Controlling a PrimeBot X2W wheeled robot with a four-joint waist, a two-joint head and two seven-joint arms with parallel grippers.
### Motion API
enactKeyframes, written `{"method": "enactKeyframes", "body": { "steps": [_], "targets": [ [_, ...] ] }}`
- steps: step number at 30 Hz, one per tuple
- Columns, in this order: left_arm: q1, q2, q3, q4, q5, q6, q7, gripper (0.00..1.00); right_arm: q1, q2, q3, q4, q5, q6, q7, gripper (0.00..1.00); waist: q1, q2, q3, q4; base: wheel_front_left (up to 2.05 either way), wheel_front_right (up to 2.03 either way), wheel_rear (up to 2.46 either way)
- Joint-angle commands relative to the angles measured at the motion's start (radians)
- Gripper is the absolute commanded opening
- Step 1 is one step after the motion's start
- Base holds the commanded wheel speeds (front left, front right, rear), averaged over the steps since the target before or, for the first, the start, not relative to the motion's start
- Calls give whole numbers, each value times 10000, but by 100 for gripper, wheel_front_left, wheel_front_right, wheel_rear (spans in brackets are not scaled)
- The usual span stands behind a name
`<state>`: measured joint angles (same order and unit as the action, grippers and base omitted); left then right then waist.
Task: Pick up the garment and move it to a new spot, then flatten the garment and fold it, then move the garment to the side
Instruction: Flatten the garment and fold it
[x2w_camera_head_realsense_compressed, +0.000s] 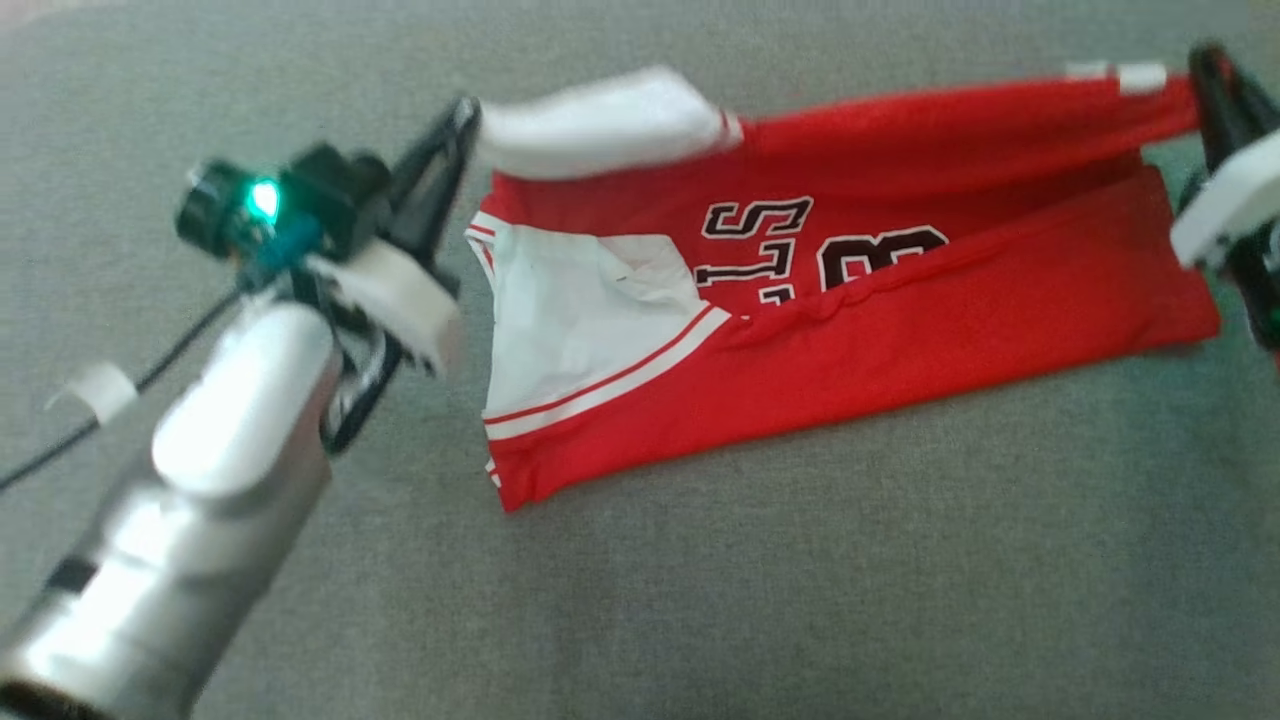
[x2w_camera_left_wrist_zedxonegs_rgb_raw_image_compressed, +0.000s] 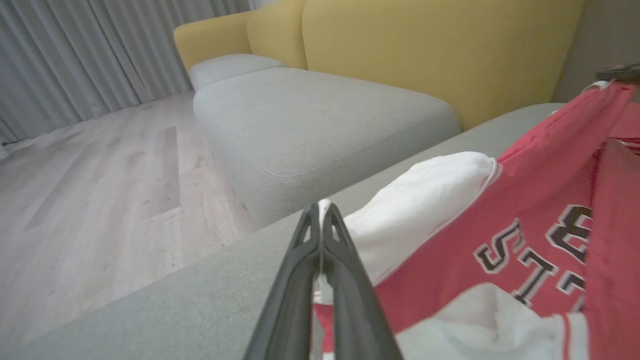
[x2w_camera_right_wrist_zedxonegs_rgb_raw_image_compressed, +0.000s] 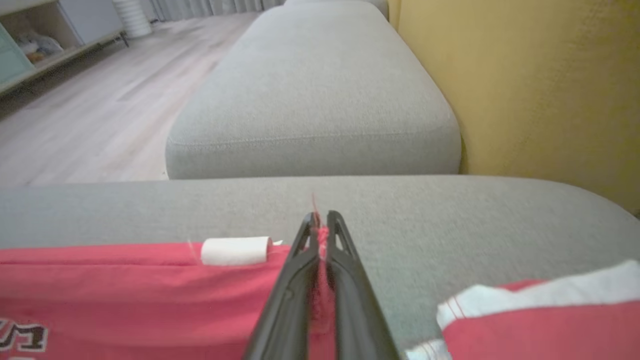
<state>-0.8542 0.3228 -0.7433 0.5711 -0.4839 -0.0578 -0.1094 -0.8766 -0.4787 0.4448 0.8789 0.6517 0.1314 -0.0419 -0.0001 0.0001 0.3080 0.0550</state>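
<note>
Where the head camera looks down, a red and white garment (x2w_camera_head_realsense_compressed: 850, 330) lies across a grey sofa cushion (x2w_camera_head_realsense_compressed: 700, 600), its far edge lifted and stretched between two arms. The left gripper (x2w_camera_head_realsense_compressed: 462, 115) is clamped on the white sleeve (x2w_camera_head_realsense_compressed: 600, 120); the right gripper (x2w_camera_head_realsense_compressed: 1212, 75) is clamped on the red corner at upper right.

In the left wrist view, the dark fingers (x2w_camera_left_wrist_zedxonegs_rgb_raw_image_compressed: 295, 290) press together with white cloth pinched between them, a yellow sofa back (x2w_camera_left_wrist_zedxonegs_rgb_raw_image_compressed: 425, 50) and wooden floor (x2w_camera_left_wrist_zedxonegs_rgb_raw_image_compressed: 100, 190) beyond.

In the right wrist view, the fingers (x2w_camera_right_wrist_zedxonegs_rgb_raw_image_compressed: 290, 300) pinch red cloth beside a white tag (x2w_camera_right_wrist_zedxonegs_rgb_raw_image_compressed: 234, 251).
</note>
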Motion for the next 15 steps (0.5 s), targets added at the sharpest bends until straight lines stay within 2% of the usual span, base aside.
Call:
{"method": "enactKeyframes", "body": {
  "steps": [1, 9, 15],
  "targets": [
    [93, 586, 238, -637, -183, -61, 254, 0, 343, -445, 269, -353, 263, -7, 190, 0, 1, -1, -199, 120, 0, 0, 0],
    [1677, 1504, -481, -2792, -695, -267, 2191, 0, 1435, -1449, 1327, -802, 1175, -7, 1382, 0, 1, -1, -542, 220, 0, 0, 0],
    [2388, 2008, -941, -3835, -1036, -270, 3595, 0, 1701, -2028, 2037, -954, 1254, -7, 1949, 0, 1, -1, -628, 202, 0, 0, 0]
  ]
}}
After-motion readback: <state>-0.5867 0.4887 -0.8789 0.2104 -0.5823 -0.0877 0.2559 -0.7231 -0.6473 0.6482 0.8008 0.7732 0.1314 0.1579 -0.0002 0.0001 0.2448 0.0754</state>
